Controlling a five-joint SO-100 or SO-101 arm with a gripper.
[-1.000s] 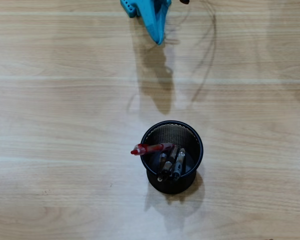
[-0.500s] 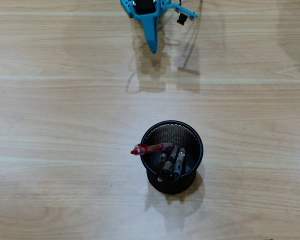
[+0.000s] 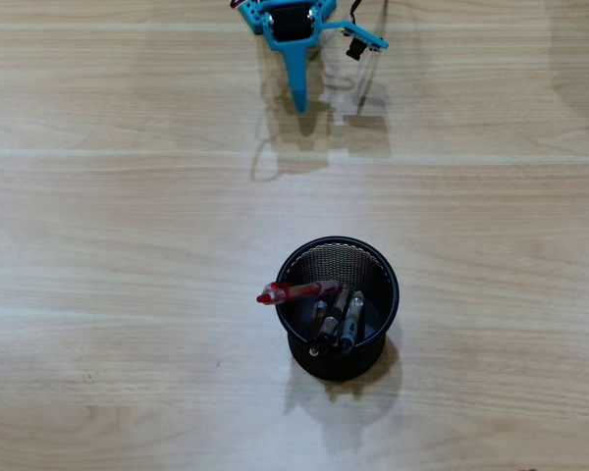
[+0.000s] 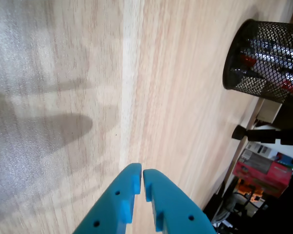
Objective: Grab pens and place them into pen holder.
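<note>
Blue plastic two-finger gripper (image 4: 139,179), seen nearest in the wrist view: the two fingertips meet with only a hairline slit between them, and nothing is held. In the overhead view the same gripper (image 3: 299,98) appears as a narrow blue point at the top edge, hanging above the table with thin dark cables just to its right.

Pale wood-grain table surface (image 3: 128,245): long planks with light seams running across the overhead view, matte, marked by soft grey shadows of the arm beneath and beside the gripper. In the wrist view one bright seam runs from the fingertips toward the top of the picture.

Round black wire-mesh pen holder with a solid rim (image 3: 294,260): upright in the lower middle of the overhead view, well apart from the gripper. Inside it stand three black-and-clear pens (image 3: 336,322), leaning together toward the lower wall. The red-and-clear pen (image 3: 296,291) lies tilted across the left rim, its red tip jutting outside the cup.

Farthest, in the wrist view: the mesh holder (image 4: 244,73) near the table's edge, and beyond that edge a dim room with a red box (image 4: 261,173) and other clutter too blurred to identify.
</note>
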